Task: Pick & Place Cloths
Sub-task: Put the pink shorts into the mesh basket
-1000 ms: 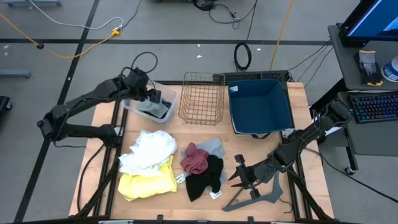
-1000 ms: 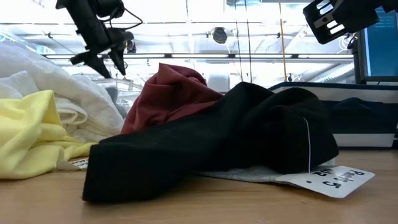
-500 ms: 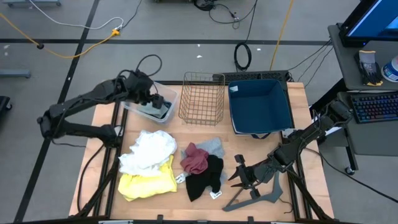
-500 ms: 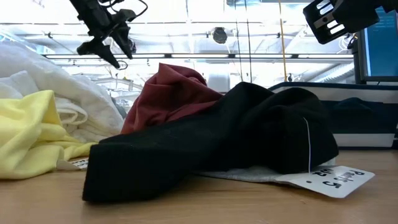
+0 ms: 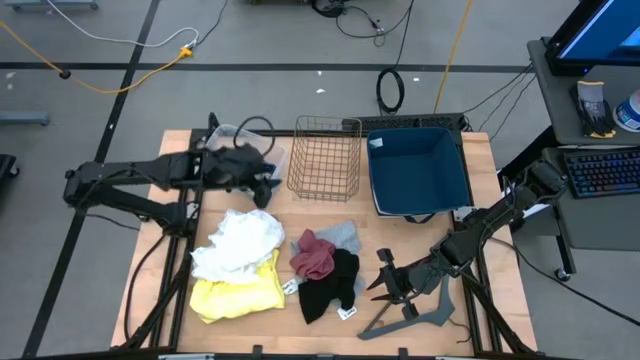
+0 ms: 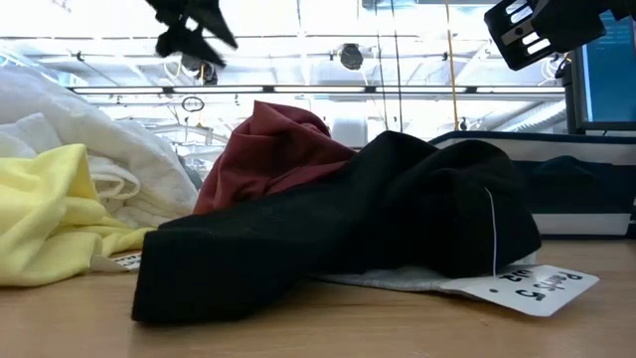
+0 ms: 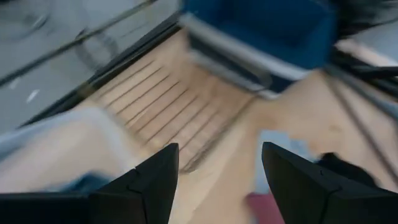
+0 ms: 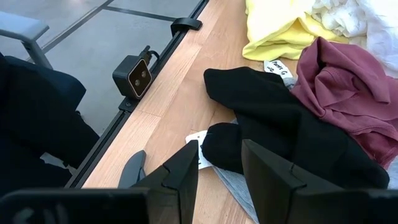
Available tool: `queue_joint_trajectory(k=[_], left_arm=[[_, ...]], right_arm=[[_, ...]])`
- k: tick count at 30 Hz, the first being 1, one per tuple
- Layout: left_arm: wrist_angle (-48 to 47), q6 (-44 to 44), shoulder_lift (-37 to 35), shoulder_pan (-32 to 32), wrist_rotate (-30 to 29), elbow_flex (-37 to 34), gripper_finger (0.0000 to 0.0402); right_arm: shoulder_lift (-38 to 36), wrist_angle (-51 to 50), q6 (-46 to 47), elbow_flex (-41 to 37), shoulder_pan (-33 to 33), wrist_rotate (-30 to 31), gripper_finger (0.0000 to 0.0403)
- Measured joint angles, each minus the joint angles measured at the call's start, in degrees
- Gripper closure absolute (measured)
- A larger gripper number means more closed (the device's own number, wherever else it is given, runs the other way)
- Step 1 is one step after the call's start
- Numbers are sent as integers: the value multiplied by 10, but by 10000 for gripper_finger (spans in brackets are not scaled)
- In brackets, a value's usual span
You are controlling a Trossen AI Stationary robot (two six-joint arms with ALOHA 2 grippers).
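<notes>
left gripper is hovering over the near edge of the clear plastic bin at the table's back left, fingers spread with nothing between them in the wrist view; right gripper is sitting low at the front right next to the grey hanger, fingers apart and empty, aimed at the black cloth. cloth pile is lying mid-front on the wooden table: white cloth on top of the yellow cloth, maroon cloth draped over the black one, light grey cloth peeking out behind them. risks, as I'm reading it: maroon and black are overlapping, so a grab on either is likely dragging the other along; same for white on yellow. paper tags on the black cloth are sticking out and could snag or be pinched instead of fabric. right arm is working close to the hanger, so a low sweep could be knocking it around or hooking it. left arm is sitting right over the bin rim, so a careless descent is risking a clip on the bin wall. containers: clear bin is mostly hidden under the left arm, contents can't tell; wire basket is looking empty; blue bin is showing nothing but its own floor
</notes>
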Motion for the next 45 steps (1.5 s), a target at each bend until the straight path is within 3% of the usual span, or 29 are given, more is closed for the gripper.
queue_joint_trajectory(k=[6,11,20,35,45], left_arm=[[80,57,0,-106,-16,0,167],[102,71,8,-188,-70,0,167],[146,75,90,-293,-133,0,167],[197,90,241,-316,-158,0,167],[212,89,290,-314,-122,0,167]], right_arm=[[0,0,0,0,0,0,286],[0,0,0,0,0,1,287],[0,0,0,0,0,1,286],[0,0,0,0,0,1,287],[0,1,-8,0,0,2,287]])
